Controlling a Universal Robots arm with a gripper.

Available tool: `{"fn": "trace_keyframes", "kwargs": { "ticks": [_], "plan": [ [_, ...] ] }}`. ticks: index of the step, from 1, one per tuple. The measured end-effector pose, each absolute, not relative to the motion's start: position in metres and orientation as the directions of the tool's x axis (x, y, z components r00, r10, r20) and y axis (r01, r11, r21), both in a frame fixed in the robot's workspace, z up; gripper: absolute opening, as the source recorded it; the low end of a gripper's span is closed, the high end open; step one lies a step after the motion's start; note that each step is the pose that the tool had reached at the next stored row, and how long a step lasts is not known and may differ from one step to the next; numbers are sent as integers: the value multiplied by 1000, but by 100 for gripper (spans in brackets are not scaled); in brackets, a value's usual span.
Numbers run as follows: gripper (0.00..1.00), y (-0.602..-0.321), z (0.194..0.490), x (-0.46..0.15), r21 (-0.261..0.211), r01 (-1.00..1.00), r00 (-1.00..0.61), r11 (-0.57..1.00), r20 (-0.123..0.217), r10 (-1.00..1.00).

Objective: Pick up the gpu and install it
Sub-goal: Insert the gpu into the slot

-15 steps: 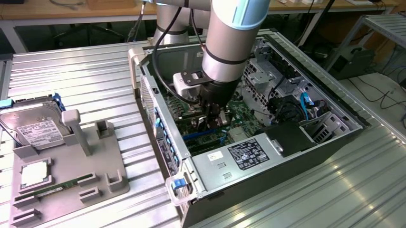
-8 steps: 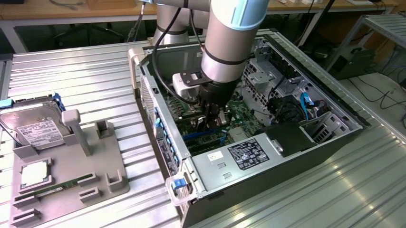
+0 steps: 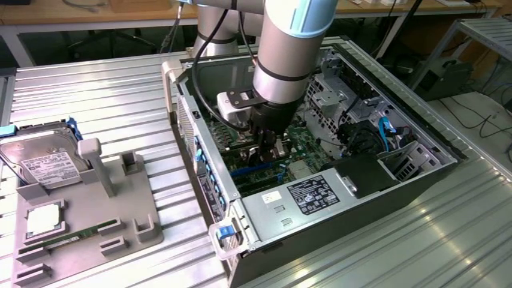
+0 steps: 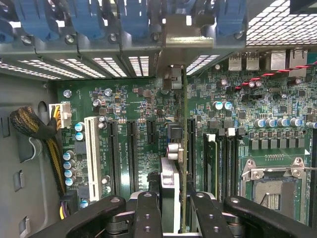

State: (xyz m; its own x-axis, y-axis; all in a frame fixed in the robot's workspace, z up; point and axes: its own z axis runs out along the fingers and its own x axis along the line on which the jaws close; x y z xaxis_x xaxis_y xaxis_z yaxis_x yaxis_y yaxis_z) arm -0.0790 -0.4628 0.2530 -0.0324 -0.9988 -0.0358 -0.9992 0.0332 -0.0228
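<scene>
You see the black two-finger gripper (image 4: 171,210) clamped on the thin green gpu (image 4: 184,163), held edge-on, its long axis running toward the perforated grey rear wall (image 4: 124,67), pale bracket leading

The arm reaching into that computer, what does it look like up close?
The arm is a thick silver-grey tube with a pale blue cap and a black ring. A black cable runs beside it to a small grey box. Its tool has black metal fingers with round bolts.
</scene>
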Motion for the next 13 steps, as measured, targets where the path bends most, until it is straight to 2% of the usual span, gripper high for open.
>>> {"fn": "trace_keyframes", "kwargs": {
  "ticks": [13],
  "plan": [
    [28, -463, 253, -79, -23, -1000, -20, 21, -36, -999]
  ]
}}
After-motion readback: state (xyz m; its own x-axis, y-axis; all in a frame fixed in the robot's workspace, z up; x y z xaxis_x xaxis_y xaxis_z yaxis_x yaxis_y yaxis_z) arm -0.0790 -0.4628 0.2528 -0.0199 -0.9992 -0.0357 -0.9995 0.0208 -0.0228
